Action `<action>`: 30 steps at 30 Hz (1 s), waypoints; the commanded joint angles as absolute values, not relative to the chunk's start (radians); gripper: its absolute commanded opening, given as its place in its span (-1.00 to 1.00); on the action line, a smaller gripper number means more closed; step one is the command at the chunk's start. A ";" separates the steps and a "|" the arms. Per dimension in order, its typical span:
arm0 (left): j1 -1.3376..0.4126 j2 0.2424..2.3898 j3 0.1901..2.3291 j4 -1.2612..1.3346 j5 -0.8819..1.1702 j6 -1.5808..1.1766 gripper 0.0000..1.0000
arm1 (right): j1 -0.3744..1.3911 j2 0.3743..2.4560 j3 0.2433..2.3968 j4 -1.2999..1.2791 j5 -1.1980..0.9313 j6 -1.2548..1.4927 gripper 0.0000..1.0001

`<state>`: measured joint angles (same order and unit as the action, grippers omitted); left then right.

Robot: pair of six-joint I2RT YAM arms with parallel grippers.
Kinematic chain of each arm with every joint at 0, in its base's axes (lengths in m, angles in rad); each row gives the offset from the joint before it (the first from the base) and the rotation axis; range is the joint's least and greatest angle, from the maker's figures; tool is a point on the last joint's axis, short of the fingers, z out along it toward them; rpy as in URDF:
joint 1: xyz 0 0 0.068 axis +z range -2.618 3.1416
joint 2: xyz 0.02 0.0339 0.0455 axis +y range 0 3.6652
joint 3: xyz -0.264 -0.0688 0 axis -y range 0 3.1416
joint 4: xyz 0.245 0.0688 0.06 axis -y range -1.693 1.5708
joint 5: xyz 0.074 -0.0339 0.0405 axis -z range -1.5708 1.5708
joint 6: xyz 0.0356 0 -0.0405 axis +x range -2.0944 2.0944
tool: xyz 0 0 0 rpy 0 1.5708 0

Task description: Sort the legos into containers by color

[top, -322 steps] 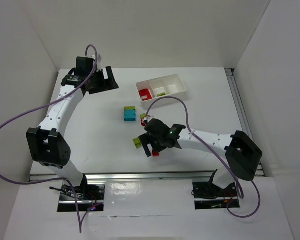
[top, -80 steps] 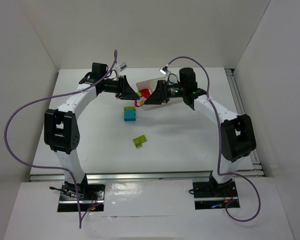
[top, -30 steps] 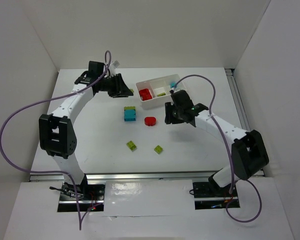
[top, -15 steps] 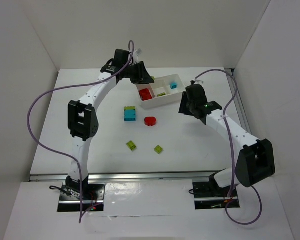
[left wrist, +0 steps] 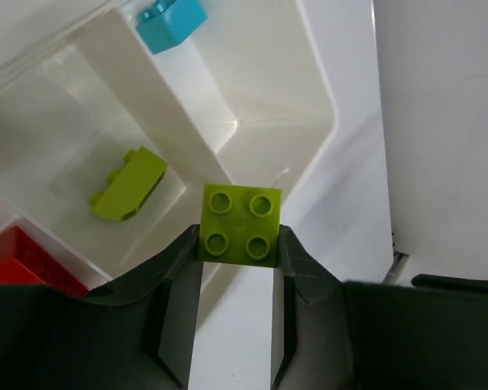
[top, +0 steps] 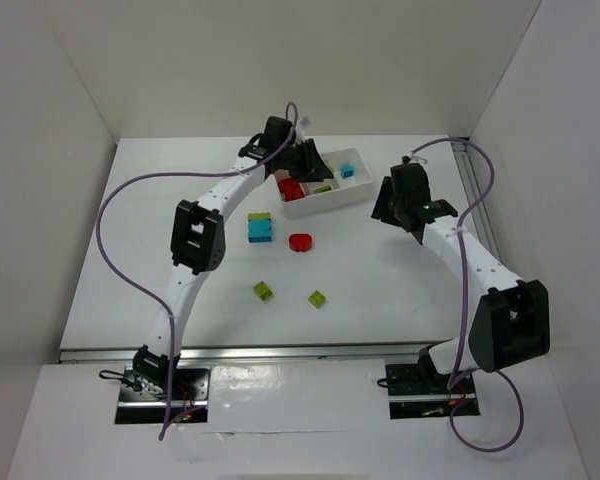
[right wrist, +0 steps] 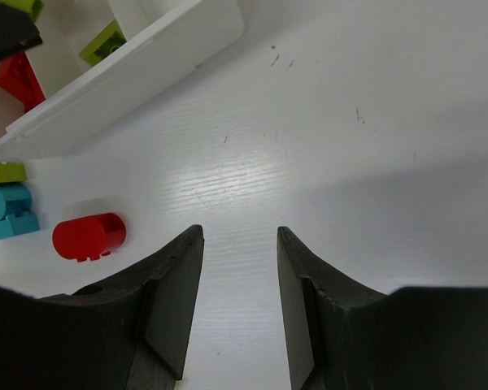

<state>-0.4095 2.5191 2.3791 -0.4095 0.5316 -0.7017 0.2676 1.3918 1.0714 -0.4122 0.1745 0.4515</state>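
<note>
Over the near end of the tray's divider, left wrist view: lime green 2x2 brick (left wrist: 241, 223) pinched between the jaws of the left gripper (left wrist: 239, 242), studs facing the camera, held clear of the white three-compartment tray (left wrist: 324, 114).

The divider (left wrist: 159, 114) runs off toward 11 o'clock from it. The sorted lime brick (left wrist: 128, 185) lies in the middle bin at 9 o'clock, the cyan brick (left wrist: 171, 18) in the end bin at 11 o'clock, and the red brick (left wrist: 16, 260) at 8 o'clock.

My worries:
- In the left wrist view the held brick straddles the divider line and the tray's side wall. If I let go here I think it lands in the middle bin with the sorted lime brick.
- It needs no shift first.
- Coming down too low could knock the tray, which looks light.

Right gripper (right wrist: 240, 236): jaws parted, nothing between them, hanging over bare table at 3 o'clock of the tray.

Not yet sorted, top view, at 7 o'clock of the tray:
- cyan-and-lime stack (top: 260, 227)
- red round piece (top: 300, 242)
- loose lime brick (top: 265, 291)
- second loose lime brick (top: 318, 298)

The cyan-and-lime stack may need splitting.
</note>
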 commanded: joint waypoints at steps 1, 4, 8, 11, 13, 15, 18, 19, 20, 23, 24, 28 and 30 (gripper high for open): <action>-0.408 2.525 2.411 -0.362 0.514 -0.738 -0.45 | 0.232 1.381 1.098 -0.368 0.157 0.443 -0.03; -0.408 2.525 2.411 -0.362 0.514 -0.738 0.16 | 0.207 1.400 1.098 -0.368 0.129 0.433 -0.03; -0.408 2.525 2.411 -0.350 0.535 -0.738 0.64 | 0.198 1.454 1.144 -0.356 0.097 0.405 0.05; -0.408 2.501 2.411 -0.341 0.554 -0.729 0.72 | 0.198 1.499 1.207 -0.347 0.080 0.387 0.12; -0.408 2.474 2.411 -0.331 0.566 -0.729 0.74 | 0.198 1.558 1.288 -0.367 0.069 0.376 0.12; -0.390 2.450 2.392 -0.331 0.589 -0.729 0.74 | 0.198 1.613 1.339 -0.376 0.069 0.376 0.12; -0.379 2.373 2.353 -0.363 0.598 -0.692 0.71 | 0.198 1.669 1.419 -0.365 0.087 0.376 0.15; -0.355 2.347 2.312 -0.385 0.598 -0.677 0.71 | 0.198 1.718 1.472 -0.365 0.087 0.376 0.18; -0.345 2.321 2.286 -0.400 0.598 -0.658 0.71 | 0.198 1.744 1.501 -0.377 0.098 0.376 0.21; -0.302 2.195 2.142 -0.439 0.598 -0.594 0.71 | 0.209 1.868 1.657 -0.434 0.112 0.376 0.46; -0.289 2.157 2.093 -0.439 0.598 -0.585 0.71 | 0.209 1.908 1.714 -0.463 0.129 0.376 0.50; -0.232 1.973 1.825 -0.468 0.459 -0.508 0.69 | 0.232 2.138 1.991 -0.578 0.238 0.385 0.54; -0.222 1.916 1.787 -0.503 0.395 -0.485 0.69 | 0.241 2.190 2.095 -0.595 0.274 0.385 0.54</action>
<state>-0.2260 1.9877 1.8427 -0.4553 0.4988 -0.5678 0.2184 2.1345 1.9808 -0.5056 0.1833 0.3847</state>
